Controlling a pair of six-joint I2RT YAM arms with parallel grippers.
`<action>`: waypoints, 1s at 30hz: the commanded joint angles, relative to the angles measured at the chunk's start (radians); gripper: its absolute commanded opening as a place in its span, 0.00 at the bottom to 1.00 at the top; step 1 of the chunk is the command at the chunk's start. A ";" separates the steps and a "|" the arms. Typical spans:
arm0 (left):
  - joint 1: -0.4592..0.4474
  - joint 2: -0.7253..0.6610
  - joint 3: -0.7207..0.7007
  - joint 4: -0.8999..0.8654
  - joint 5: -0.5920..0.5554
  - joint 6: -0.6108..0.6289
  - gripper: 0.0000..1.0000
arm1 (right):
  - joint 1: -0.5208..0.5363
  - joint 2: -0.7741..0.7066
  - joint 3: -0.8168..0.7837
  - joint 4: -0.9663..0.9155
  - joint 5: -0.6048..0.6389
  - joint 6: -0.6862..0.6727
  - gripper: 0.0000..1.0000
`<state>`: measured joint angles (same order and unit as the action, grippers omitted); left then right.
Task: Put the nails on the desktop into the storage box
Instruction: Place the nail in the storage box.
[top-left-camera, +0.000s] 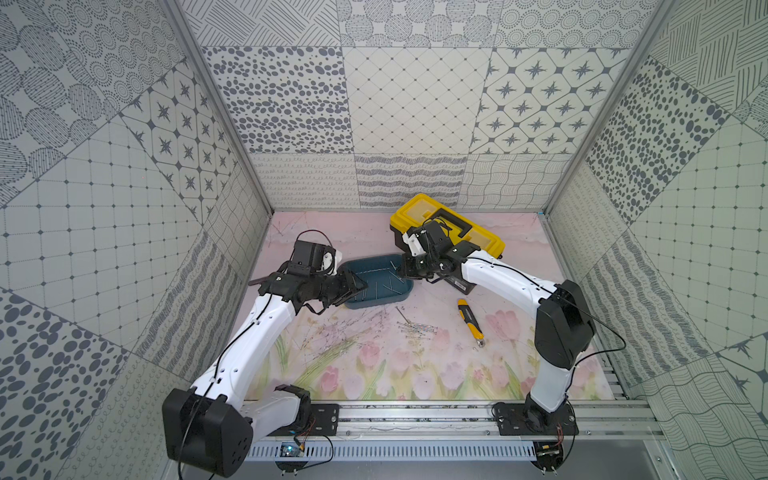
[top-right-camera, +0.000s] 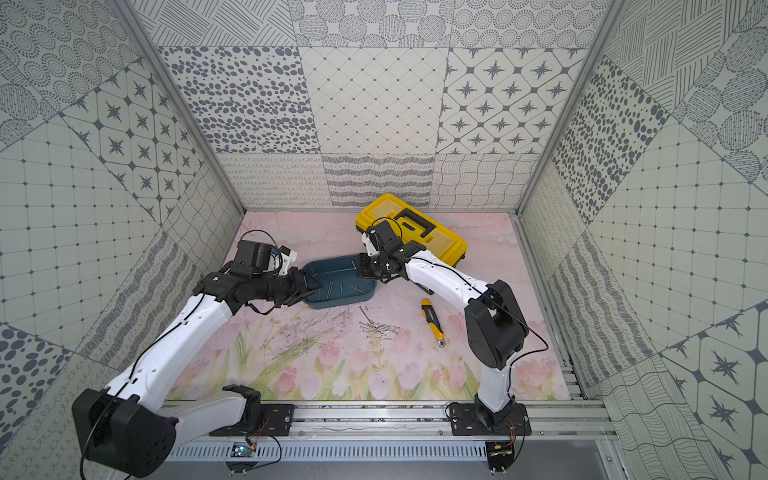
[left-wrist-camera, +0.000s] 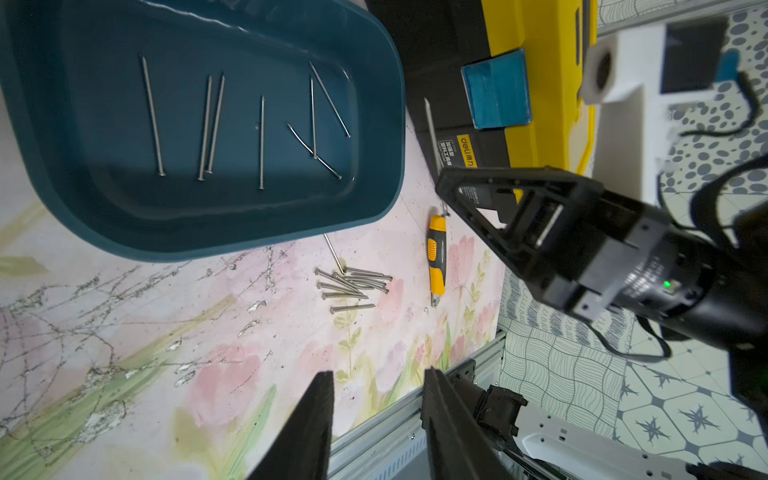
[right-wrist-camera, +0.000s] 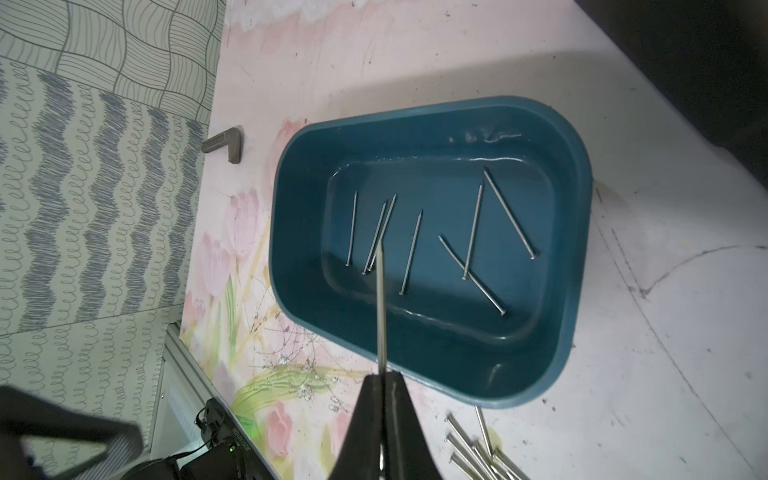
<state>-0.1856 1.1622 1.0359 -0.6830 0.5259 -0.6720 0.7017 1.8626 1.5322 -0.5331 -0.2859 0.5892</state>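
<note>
1. An L-shaped bar (right-wrist-camera: 224, 143) is lying flat close to the left edge of the desktop (top-left-camera: 374, 370), apart from the storage box.
2. The left gripper (top-left-camera: 359, 291) (top-right-camera: 314, 289) (left-wrist-camera: 378, 399) is hovering over the left end of the storage box. Its fingers are standing apart with nothing between them.
3. The storage box (top-left-camera: 374, 304) (top-right-camera: 336, 304) (left-wrist-camera: 208, 237) (right-wrist-camera: 299, 216) is sitting near the middle of the desktop, a little toward the left edge. Seven nails (left-wrist-camera: 262, 141) (right-wrist-camera: 411, 251) are lying flat on its floor, two of them crossing.
4. The right gripper (top-left-camera: 404, 271) (top-right-camera: 362, 270) (left-wrist-camera: 444, 183) (right-wrist-camera: 381, 380) is hanging at the box's far right corner. Its fingers are pressing together on a single nail (left-wrist-camera: 432, 135) (right-wrist-camera: 380, 299), whose free end is pointing out over the inside of the box.
5. A heap of loose nails (top-left-camera: 415, 328) (top-right-camera: 380, 328) (left-wrist-camera: 353, 286) (right-wrist-camera: 478, 453) is lying on the desktop just in front of the box's right end. One nail is reaching from the heap toward the box.
6. A yellow-lidded black toolbox (top-left-camera: 424, 212) (top-right-camera: 386, 208) (left-wrist-camera: 540, 83) is standing askew by the far edge, behind the right gripper.
7. A yellow-and-black utility knife (top-left-camera: 471, 322) (top-right-camera: 434, 322) (left-wrist-camera: 437, 257) is lying to the right of the heap, near it but apart, on the side toward the right edge.
</note>
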 joint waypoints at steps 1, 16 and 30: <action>0.005 -0.078 -0.040 0.031 0.065 -0.064 0.40 | 0.016 0.054 0.057 0.025 0.029 -0.023 0.00; 0.006 -0.091 -0.057 0.033 0.085 -0.044 0.42 | 0.039 0.222 0.111 0.026 0.065 -0.034 0.00; 0.005 -0.091 -0.076 0.016 0.080 -0.035 0.43 | 0.050 0.339 0.163 0.030 0.056 -0.023 0.00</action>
<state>-0.1825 1.0786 0.9649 -0.6781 0.5819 -0.7216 0.7444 2.1754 1.6718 -0.5262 -0.2340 0.5682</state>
